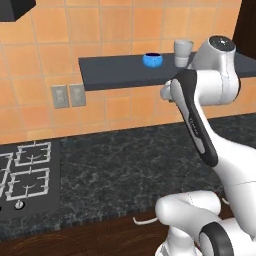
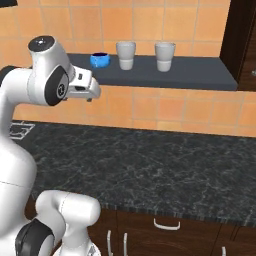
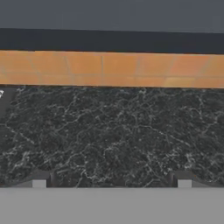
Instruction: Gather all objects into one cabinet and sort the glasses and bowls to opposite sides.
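Glasses and a bowl stand on the dark grey wall shelf: the small bright blue bowl at the left, then two pale grey cups in a row to its right. Above the black stone counter, the gripper hangs with fingertips spread wide, holding nothing.

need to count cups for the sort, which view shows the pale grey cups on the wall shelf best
The right base view: both pale grey cups stand unobstructed on the wall shelf, right of the blue bowl. The left base view shows one cup, the arm hiding the shelf beyond.
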Available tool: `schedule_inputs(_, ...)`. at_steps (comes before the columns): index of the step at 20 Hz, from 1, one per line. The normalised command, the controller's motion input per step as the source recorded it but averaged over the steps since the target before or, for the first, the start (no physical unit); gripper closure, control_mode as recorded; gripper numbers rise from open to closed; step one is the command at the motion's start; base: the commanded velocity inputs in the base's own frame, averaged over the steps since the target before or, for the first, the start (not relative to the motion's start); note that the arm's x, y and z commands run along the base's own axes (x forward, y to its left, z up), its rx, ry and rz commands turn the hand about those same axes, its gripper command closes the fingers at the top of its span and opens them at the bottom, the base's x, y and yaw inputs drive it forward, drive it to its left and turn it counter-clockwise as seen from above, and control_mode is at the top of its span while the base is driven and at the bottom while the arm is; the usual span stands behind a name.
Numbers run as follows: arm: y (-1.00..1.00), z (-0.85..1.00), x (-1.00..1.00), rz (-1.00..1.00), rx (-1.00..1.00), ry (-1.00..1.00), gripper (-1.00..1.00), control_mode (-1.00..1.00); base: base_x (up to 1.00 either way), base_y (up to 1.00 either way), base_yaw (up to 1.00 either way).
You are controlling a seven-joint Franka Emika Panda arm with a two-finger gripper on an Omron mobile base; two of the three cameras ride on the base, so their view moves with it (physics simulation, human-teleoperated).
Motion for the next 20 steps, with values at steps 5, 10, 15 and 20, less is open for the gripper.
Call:
schedule_inputs(5,0.05,0.47,0.09,0.00,0.00,-0.04,-1.00,-1.00,0.00,0.00,0.00)
schedule_inputs(10,0.13,0.19,0.38,0.00,-0.01,-0.21,-1.00,-1.00,0.00,0.00,0.00)
schedule_inputs(15,0.06,0.09,0.48,0.00,0.00,-0.13,-1.00,-1.00,0.00,0.00,0.00)
schedule_inputs(20,0.06,0.13,0.40,0.00,0.00,-0.05,-1.00,-1.00,0.00,0.00,0.00)
